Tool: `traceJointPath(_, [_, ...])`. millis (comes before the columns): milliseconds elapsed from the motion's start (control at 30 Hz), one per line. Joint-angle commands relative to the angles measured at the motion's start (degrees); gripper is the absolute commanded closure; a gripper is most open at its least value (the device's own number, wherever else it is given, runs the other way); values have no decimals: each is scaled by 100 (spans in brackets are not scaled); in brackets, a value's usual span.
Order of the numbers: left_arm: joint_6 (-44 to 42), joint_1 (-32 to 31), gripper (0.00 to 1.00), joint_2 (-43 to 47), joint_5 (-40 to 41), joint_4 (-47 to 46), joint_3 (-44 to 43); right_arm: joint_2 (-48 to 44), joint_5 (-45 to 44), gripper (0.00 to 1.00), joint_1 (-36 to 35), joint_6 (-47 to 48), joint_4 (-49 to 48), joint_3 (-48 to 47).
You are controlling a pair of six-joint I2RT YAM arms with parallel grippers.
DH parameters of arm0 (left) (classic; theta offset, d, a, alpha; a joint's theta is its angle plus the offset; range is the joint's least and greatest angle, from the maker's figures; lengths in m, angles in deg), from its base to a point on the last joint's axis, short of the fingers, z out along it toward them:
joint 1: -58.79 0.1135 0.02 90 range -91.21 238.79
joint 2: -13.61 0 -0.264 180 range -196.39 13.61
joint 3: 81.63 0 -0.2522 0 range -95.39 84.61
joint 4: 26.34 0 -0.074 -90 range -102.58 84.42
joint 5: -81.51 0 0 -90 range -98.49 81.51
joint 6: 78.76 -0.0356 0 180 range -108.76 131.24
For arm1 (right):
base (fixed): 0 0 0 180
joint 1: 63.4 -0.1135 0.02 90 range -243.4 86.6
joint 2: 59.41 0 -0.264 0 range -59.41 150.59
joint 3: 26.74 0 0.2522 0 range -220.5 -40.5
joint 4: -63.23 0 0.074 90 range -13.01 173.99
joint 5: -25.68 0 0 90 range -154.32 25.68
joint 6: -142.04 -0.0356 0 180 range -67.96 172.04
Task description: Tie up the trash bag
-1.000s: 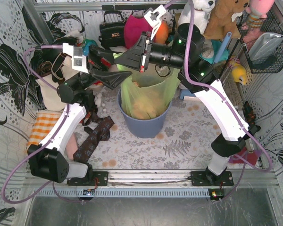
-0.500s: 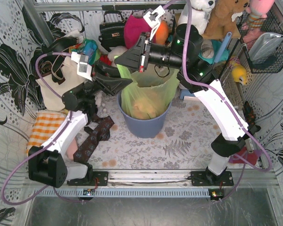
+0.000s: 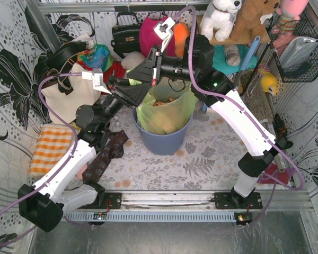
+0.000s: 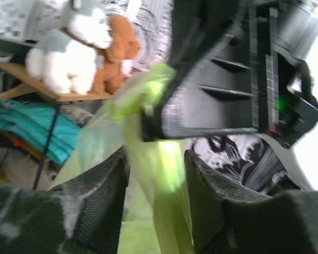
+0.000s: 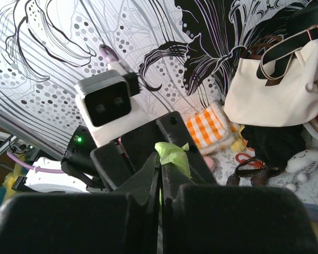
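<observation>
Bin [image 3: 161, 142] holding trash bag [image 3: 167, 115], mouth not yet knotted. Above it, left gripper [image 4: 155, 159], fingers apart, straddles one green strand; right gripper [image 5: 160, 161] pinches another. Crossing and tying apparently remain.

Trash bag [image 3: 167, 114] in bin [image 3: 161, 142] at table [image 3: 201, 159] centre, handbags [image 3: 126, 33] and plush toys [image 3: 222, 13] behind.

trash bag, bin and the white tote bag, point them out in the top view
trash bag [image 3: 167, 114], top view, green side above the bin's rim
bin [image 3: 161, 144], top view, near outer wall
tote bag [image 3: 58, 100], top view, cream front panel
</observation>
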Motion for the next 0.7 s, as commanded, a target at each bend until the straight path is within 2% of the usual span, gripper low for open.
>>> traceJointPath(0, [-373,-242,52,43,1698,631,53,-305,8,100,-29,-157,-517,75])
traceJointPath(100, [-489,-466,57,-43,2158,931,-9,-316,14,100,-29,-174,-574,77])
traceJointPath(267, [-778,-967,54,-148,3007,1450,-134,-291,45,100,-29,-184,-604,-7])
traceJointPath(400, [-994,-1247,57,-190,3374,1645,-171,-263,64,100,-29,-170,-613,-144])
traceJointPath(533, [-1113,-1354,69,-146,3492,1661,-109,-309,75,100,-29,-153,-624,-132])
traceJointPath(667, [-1261,-1375,85,-46,3149,1380,79,-434,18,100,-29,-80,-575,72])
